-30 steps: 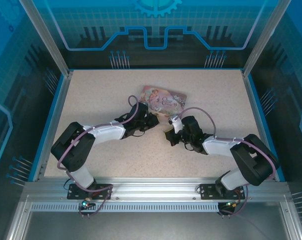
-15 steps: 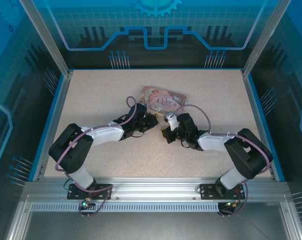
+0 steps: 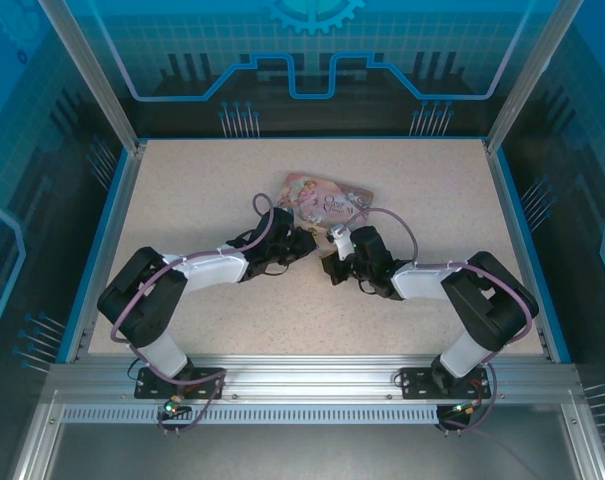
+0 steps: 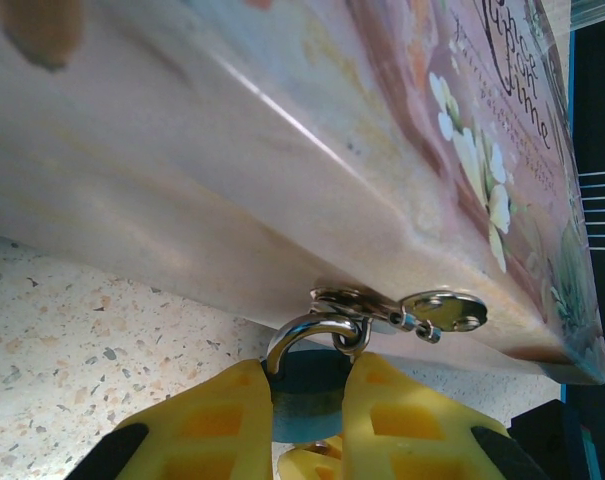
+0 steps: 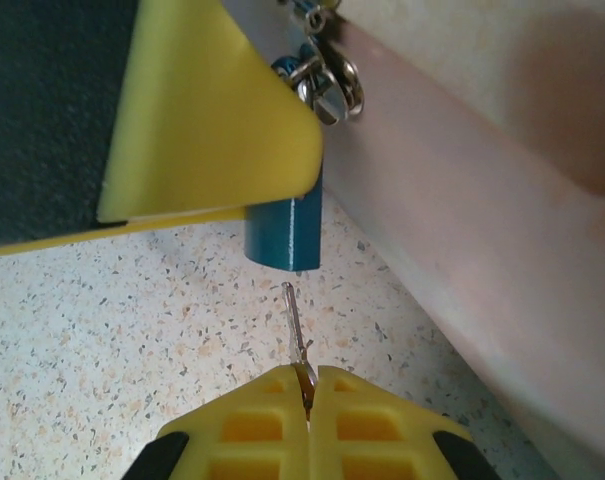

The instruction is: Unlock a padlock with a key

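- Left claw: closed to a narrow gap at the lower centre of the left wrist view. Its yellow fingers clamp the blue body of the padlock from both sides.
- Padlock: the shackle passes through the small metal hasp on the side wall of the pink tin, so the lock hangs against the tin just above the table.
- Right claw: fully closed at the bottom centre of the right wrist view. It pinches the key by its head, with the thin blade pointing up the frame. The tip lies just below the lock's lower end, and a small gap shows between them.
- Handling, padlock (judged): light, rigid metal with a smooth painted body that is likely slippery. It would swing on the hasp if released. It is best held across the flat faces of the body, leaving the keyway end uncovered.
- Handling, key (judged): very light and stiff, but thin enough to pivot or twist within the pinch. It is best held flat by the head, with the whole blade free.
- Risk (judged): a blade slightly off-axis would skid on the lock face rather than enter.
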Robot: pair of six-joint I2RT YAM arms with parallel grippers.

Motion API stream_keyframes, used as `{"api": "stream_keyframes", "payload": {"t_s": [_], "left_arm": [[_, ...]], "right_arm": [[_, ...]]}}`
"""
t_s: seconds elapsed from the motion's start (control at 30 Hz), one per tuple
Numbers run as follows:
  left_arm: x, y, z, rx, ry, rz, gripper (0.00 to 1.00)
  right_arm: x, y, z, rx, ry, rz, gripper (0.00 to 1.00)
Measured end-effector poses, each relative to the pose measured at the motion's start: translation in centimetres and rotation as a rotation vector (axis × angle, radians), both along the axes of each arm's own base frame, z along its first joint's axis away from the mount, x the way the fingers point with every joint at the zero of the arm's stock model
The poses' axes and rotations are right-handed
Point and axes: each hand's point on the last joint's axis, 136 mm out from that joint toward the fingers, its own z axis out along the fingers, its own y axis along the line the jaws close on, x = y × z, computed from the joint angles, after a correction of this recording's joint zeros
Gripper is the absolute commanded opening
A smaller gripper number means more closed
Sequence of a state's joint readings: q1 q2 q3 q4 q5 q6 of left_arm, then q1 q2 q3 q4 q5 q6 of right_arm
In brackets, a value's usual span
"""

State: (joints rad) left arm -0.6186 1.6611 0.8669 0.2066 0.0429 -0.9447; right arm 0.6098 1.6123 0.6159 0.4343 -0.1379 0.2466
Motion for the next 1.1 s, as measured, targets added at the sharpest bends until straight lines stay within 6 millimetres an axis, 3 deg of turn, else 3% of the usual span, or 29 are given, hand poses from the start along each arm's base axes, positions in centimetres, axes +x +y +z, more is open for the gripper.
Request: {"api": "stream_keyframes", "payload": {"t_s": [1.1], "left_arm": [[0.06, -0.03, 0.16, -0.012, -0.004, 0.006, 0.02]], "right_arm": [[0.26, 0.11, 0.93, 0.026, -0.015, -0.014, 0.00]]}}
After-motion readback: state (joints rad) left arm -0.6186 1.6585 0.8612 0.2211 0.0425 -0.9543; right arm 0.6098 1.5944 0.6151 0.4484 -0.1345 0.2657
